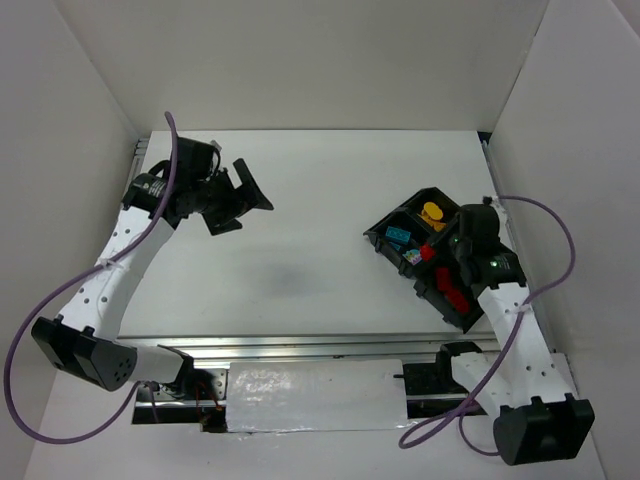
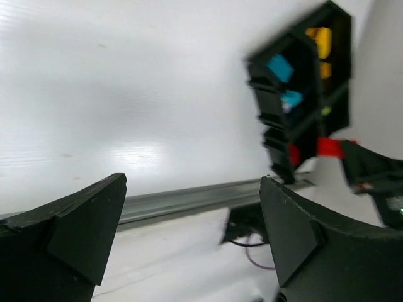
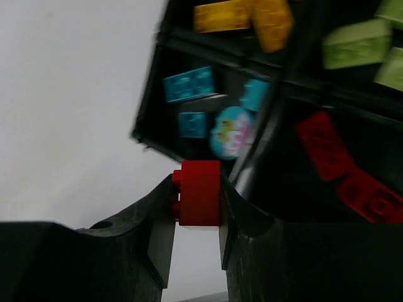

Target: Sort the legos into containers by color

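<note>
The black four-compartment tray (image 1: 385, 222) sits at the right of the table. It holds yellow bricks (image 3: 242, 16), cyan bricks (image 3: 189, 83), lime green bricks (image 3: 356, 43) and red bricks (image 3: 327, 151), each colour in its own compartment. My right gripper (image 3: 196, 207) is shut on a red brick (image 3: 200, 192) and holds it above the tray; in the top view this gripper (image 1: 437, 253) is over the tray. My left gripper (image 1: 240, 203) is open and empty at the far left, raised above the table. The tray also shows in the left wrist view (image 2: 302, 94).
A metal rail (image 1: 300, 345) runs along the table's near edge, with a white padded strip (image 1: 315, 395) below it. White walls stand at the left, back and right. Purple cables loop beside both arm bases.
</note>
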### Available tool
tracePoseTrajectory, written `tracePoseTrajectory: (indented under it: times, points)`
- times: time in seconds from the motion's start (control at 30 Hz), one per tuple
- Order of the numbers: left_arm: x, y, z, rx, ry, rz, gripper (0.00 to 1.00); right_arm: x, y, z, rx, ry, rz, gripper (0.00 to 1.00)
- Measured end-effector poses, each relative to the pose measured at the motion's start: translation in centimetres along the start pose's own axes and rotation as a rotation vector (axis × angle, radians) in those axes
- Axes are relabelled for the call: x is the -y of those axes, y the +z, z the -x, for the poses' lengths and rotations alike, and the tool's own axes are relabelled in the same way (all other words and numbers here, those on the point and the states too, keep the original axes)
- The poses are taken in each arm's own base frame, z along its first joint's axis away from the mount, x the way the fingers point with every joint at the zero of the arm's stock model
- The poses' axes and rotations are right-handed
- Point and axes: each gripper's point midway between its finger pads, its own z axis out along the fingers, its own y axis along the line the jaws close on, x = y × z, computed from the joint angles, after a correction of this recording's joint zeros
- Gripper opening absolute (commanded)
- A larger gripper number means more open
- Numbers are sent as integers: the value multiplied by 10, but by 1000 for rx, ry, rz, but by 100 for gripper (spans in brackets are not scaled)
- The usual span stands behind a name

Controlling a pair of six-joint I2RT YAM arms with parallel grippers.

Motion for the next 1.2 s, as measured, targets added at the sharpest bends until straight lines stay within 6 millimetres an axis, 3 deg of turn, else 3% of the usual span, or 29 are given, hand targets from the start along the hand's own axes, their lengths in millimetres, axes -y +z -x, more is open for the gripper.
tracePoseTrajectory:
  times: [0.13, 0.2, 0.3, 0.33, 0.4, 0.43, 0.5, 0.6, 0.7, 0.8, 0.9, 0.97, 1.07, 1.2]
  points:
    - [-26, -5, 2, 32, 66, 106, 99, 64, -10, 13, 28, 83, -242, 0]
    - [-32, -10, 4, 52, 98, 129, 100, 84, -13, 11, 20, 99, -329, 6]
    - [-39, -19, 6, 81, 148, 155, 99, 99, -17, 6, 4, 106, -400, 10]
    - [-41, -22, 7, 89, 159, 163, 99, 102, -18, 6, 4, 105, -412, 11]
    - [-43, -27, 7, 99, 183, 172, 99, 103, -18, 5, 3, 106, -421, 44]
    - [-43, -28, 8, 101, 197, 172, 100, 104, -18, 5, 4, 108, -424, 73]
    - [-44, -29, 8, 103, 211, 172, 99, 105, -17, 5, 4, 114, -431, 88]
    - [-45, -29, 8, 98, 232, 175, 100, 105, -17, 5, 2, 116, -430, 100]
    - [-47, -29, 9, 101, 252, 184, 100, 101, -19, 6, -6, 115, -418, 100]
    - [-51, -32, 14, 122, 277, 210, 99, 83, -32, 18, -6, 95, -358, 100]
    - [-52, -44, 26, 172, 304, 249, 99, 45, -62, 49, 47, 59, -222, 100]
    - [-47, -57, 40, 231, 313, 273, 99, 14, -96, 75, 123, 24, -112, 100]
    - [-42, -83, 65, 357, 322, 317, 100, -25, -166, 108, 280, -24, 49, 100]
    - [-54, -121, 83, 512, 298, 408, 99, -42, -258, 117, 450, -88, 194, 100]
